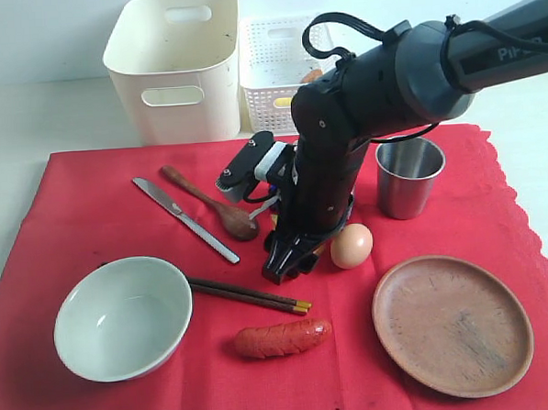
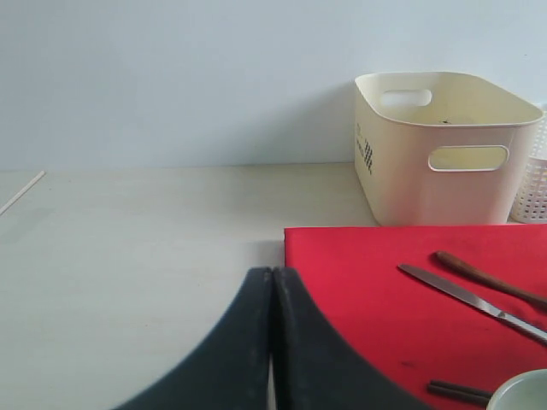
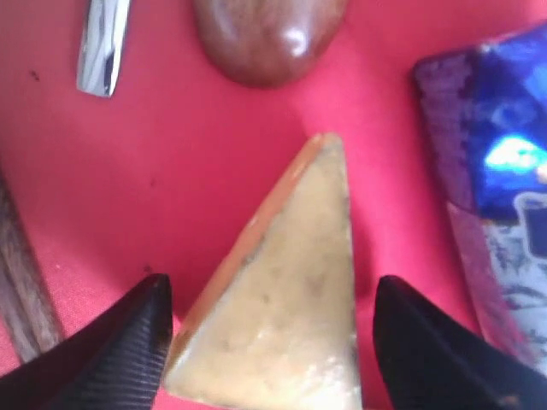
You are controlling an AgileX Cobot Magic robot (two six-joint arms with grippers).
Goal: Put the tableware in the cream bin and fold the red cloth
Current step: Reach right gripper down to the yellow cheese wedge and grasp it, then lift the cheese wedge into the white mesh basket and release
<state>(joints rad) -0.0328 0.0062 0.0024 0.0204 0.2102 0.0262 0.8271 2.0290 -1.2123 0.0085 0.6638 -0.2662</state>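
Right claw (image 3: 272, 280) spread wide astride the cheese wedge (image 3: 286, 316) — left claw (image 2: 273, 275) pressed closed.

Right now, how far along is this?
Done: nothing; no tableware shows in the tall cream plastic bin. In hand: open right gripper straddles yellow cheese wedge; left gripper shut. Remaining: pale green-white bowl, round wooden plate, steel cup, metal knife, wooden spoon, brown chopsticks, on the unfolded red cloth.

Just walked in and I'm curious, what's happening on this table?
The right hand hangs open around a yellow cheese wedge on the scalloped red cloth. The left hand sits shut above the white tabletop beside it. The pale green-white bowl, steel cup and round wooden plate lie on the cloth, outside the tall cream plastic bin.
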